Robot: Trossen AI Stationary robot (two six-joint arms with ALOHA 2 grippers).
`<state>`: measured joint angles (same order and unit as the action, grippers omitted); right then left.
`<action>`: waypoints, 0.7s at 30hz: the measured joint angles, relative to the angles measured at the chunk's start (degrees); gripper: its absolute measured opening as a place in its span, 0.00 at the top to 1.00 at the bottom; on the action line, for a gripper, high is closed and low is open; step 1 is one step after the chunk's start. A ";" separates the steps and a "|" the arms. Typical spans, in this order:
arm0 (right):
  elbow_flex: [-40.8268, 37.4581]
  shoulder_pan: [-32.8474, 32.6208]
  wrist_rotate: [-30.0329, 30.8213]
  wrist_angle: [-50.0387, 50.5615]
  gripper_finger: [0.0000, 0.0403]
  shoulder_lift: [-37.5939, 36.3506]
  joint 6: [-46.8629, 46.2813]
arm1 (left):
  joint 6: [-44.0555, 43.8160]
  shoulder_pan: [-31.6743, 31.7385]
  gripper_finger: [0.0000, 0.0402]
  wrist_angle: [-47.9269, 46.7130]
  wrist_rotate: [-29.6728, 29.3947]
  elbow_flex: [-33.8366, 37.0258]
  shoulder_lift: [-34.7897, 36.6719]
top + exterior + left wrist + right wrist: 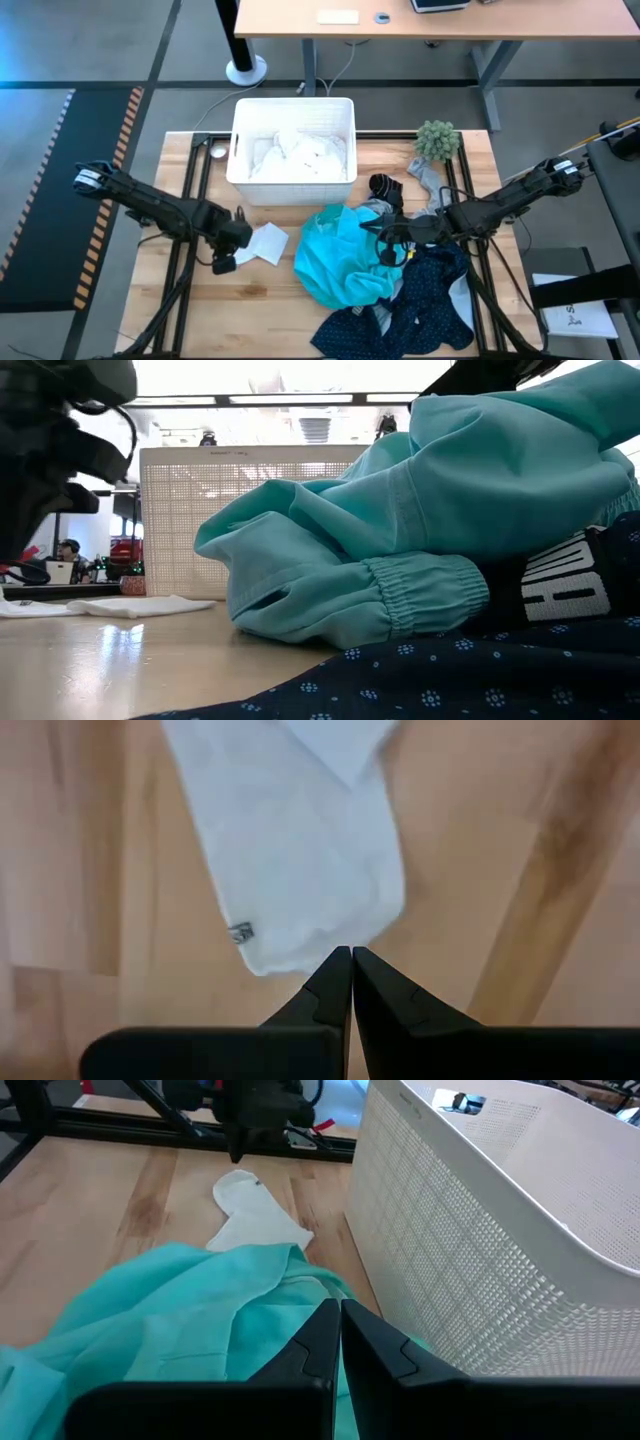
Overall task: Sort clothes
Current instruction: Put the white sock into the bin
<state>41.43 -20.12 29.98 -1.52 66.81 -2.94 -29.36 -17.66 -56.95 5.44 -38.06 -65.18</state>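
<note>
White fabric is already lying heaped inside the white ribbed plastic basket [293,135] in the high view, so I am judging part of the sorting done. A small flat white cloth [262,243] is lying on the pale wooden table [180,300] just beside the left gripper [226,262]. To its right a crumpled teal sweatshirt [340,255], a navy dotted garment [425,300], a grey piece [428,183] and a black sock [385,187] are still waiting unsorted. The right gripper [385,245] is hovering at the teal sweatshirt's edge.

In the low view the teal sweatshirt [420,530] is filling the middle, resting on the navy dotted garment [420,680], with the basket [190,510] behind and the white cloth [140,605] lying flat.

In the left wrist view the left gripper [352,960] is pointing down with fingers pressed together, empty, its tips just at the white cloth's [300,840] hem.

In the right wrist view the right gripper [340,1315] is likewise closed on nothing, above the teal sweatshirt [170,1320], beside the basket [480,1230]. Most of the pile is remaining.
</note>
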 joint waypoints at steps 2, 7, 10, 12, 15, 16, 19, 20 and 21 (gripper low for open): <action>-0.02 0.00 0.00 -0.02 1.00 0.00 0.00 | 0.87 -1.68 1.00 0.23 -0.02 0.02 0.38; -0.02 0.00 0.00 -0.04 1.00 0.00 -0.02 | 1.35 -4.50 0.97 1.55 -0.24 0.27 0.23; -0.02 0.00 0.00 -0.02 1.00 0.00 -0.02 | 2.47 -4.98 0.91 1.93 -0.30 0.39 -0.42; -0.02 0.00 0.00 -0.02 1.00 0.00 -0.02 | 2.81 -5.05 0.85 2.14 -0.52 0.39 -0.87; -0.02 0.00 0.00 -0.04 1.00 0.00 -0.02 | 3.36 -5.06 0.76 2.89 -1.09 0.39 -1.47; -0.02 0.00 0.00 -0.02 1.00 0.00 -0.02 | 3.36 -5.06 0.72 2.77 -1.44 0.39 -1.79; -0.02 0.00 -0.02 -0.02 1.00 0.02 -0.04 | 3.59 -5.06 0.62 2.86 -1.78 0.69 -2.73; -0.02 0.00 -0.02 -0.04 1.00 0.02 -0.04 | 3.58 -5.06 0.59 2.83 -1.78 1.00 -3.09; -0.02 0.00 -0.02 0.00 1.00 0.02 -0.04 | 3.56 -5.06 0.56 2.91 -1.78 1.40 -3.47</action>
<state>41.41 -20.12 29.95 -1.52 66.83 -2.98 -25.80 -22.72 -54.04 3.66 -36.66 -68.65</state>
